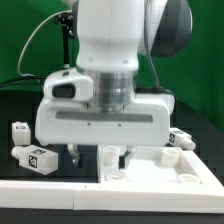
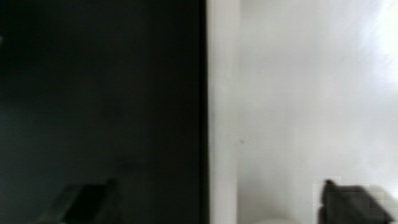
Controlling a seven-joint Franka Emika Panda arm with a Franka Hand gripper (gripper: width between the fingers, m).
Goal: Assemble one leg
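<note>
My gripper (image 1: 100, 157) is open and empty, low over the black table. Its jaws straddle the left edge of the large flat white square piece (image 1: 150, 172). In the wrist view the gripper (image 2: 222, 205) shows two dark fingertips (image 2: 89, 200) set wide apart. One is over the black table and the other over the white piece (image 2: 302, 100). Two legs lie on the table at the exterior view's left, one leg (image 1: 18, 133) behind the other leg (image 1: 38, 158). A third leg (image 1: 181, 138) lies at the exterior view's right, partly hidden by the hand.
The white piece has raised round corner sockets (image 1: 170, 157). A white bar (image 1: 40, 188) runs along the table's front at the exterior view's left. A green wall and black cables stand behind the arm.
</note>
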